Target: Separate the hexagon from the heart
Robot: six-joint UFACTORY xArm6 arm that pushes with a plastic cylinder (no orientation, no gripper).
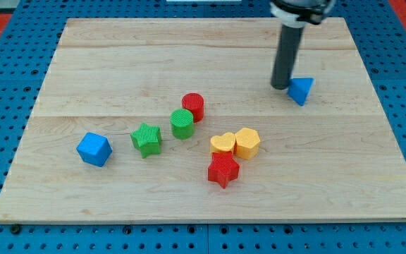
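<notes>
Blue cube (pixel 94 149): farthest to the view's left, alone on the wooden board (pixel 118 56), well apart from my tip.
Green star (pixel 146 138): just right of the cube, near the green cylinder (pixel 182 123).
Red cylinder (pixel 193 106): touching or almost touching the green cylinder's upper right; I cannot tell which.
Red star (pixel 223 169): just below the yellow pair, its top points at or under their lower edges.
Yellow heart (pixel 223 143): pressed against the yellow hexagon (pixel 247 142) on its right; same colour, so the seam between them is hard to make out.
My tip (pixel 280 86): down on the board toward the view's top right, well apart from heart and hexagon, right beside the blue triangular block (pixel 301 89), seemingly touching its left side.
Rod: upright and dark, its upper part and the arm cut off by the view's top edge.
Grip: I have no fingers to open or close, only the rod, and it holds nothing.
</notes>
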